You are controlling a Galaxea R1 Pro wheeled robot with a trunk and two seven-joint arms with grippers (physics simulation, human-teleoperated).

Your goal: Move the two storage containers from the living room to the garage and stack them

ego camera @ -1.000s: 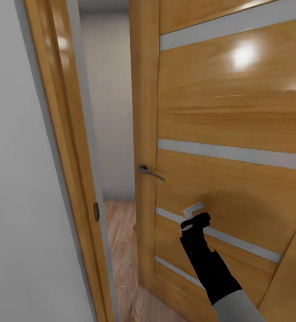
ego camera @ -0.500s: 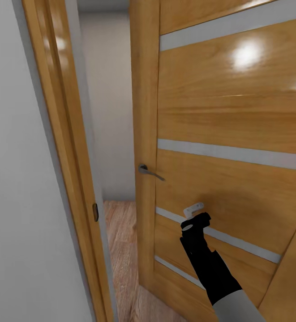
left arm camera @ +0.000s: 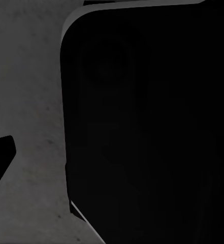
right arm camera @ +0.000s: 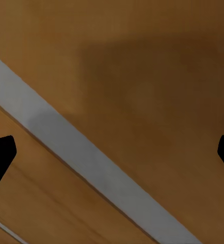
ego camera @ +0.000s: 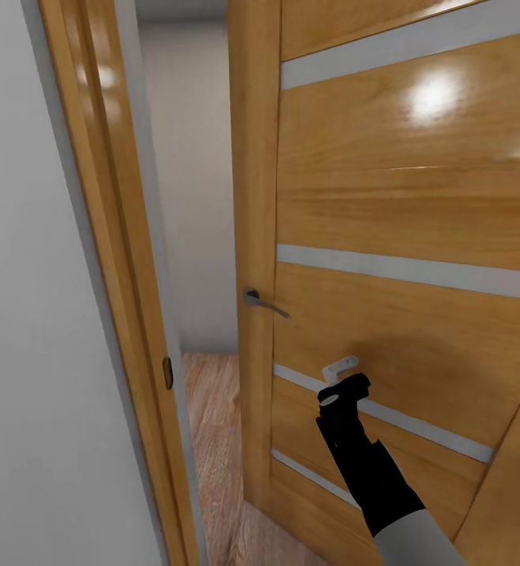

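Observation:
The two storage containers are out of view. My right gripper point(ego camera: 343, 376) is held up close against the lower part of a glossy wooden door point(ego camera: 401, 196). In the right wrist view the right gripper point(right arm camera: 112, 152) is open, its dark fingertips point(right arm camera: 1, 155) far apart at both edges, with a grey stripe of the door point(right arm camera: 71, 147) between them and nothing held. The left wrist view looks down at rough grey concrete floor point(left arm camera: 30, 101) beside my own dark base point(left arm camera: 152, 127). One tip of the left gripper point(left arm camera: 112, 152) shows at the edge, set wide, holding nothing.
The door stands ajar, its metal lever handle point(ego camera: 261, 303) near its free edge. A wooden door frame point(ego camera: 118, 259) and a pale wall point(ego camera: 31, 314) close the left side. Through the narrow gap I see light wood-plank flooring point(ego camera: 212, 424) and a beige wall point(ego camera: 193, 196).

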